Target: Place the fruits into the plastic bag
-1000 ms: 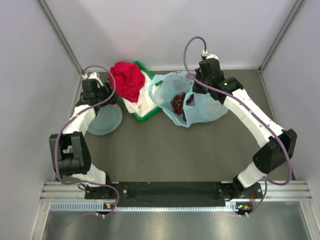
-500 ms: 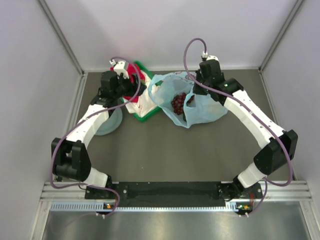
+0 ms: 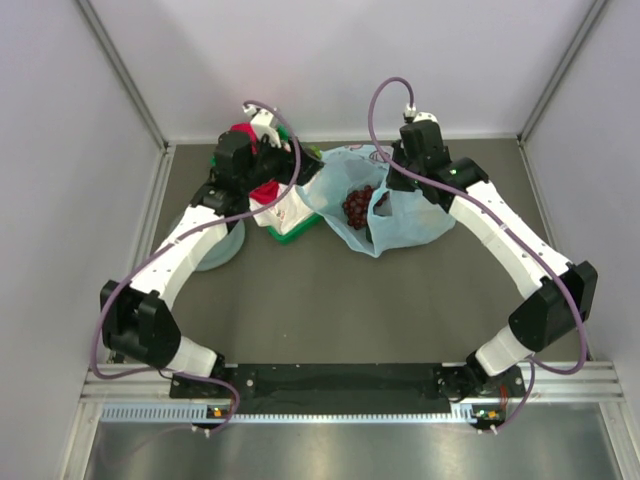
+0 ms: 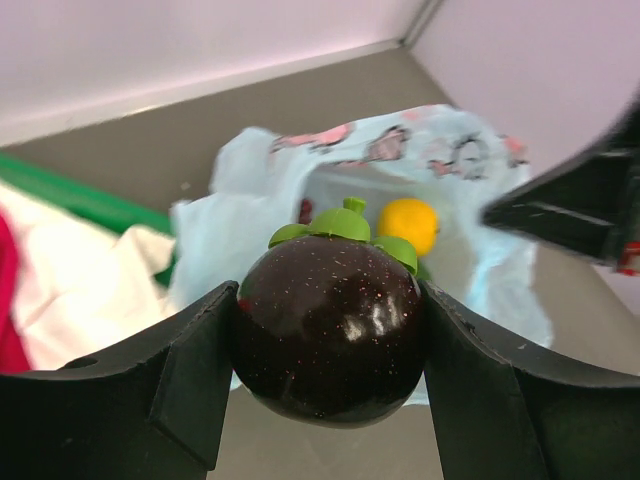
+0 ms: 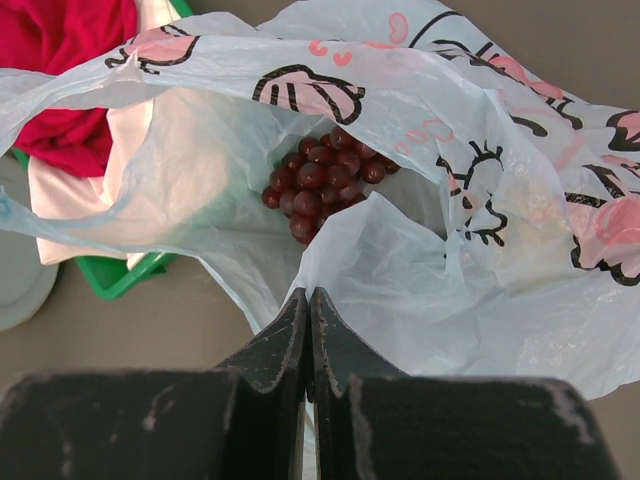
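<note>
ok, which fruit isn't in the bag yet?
The dark round fruit with the green cap, clamped in the left gripper outside the plastic bag; the grapes and orange citrus already lie inside.

Found no legible words, numbers or brand names anywhere. Made out only pink and black cartoon-style drawings printed across the plastic bag [image 5: 450, 300], with curls and strokes spelling nothing readable. Saw the same prints from the left wrist, too blurred to read.
</note>
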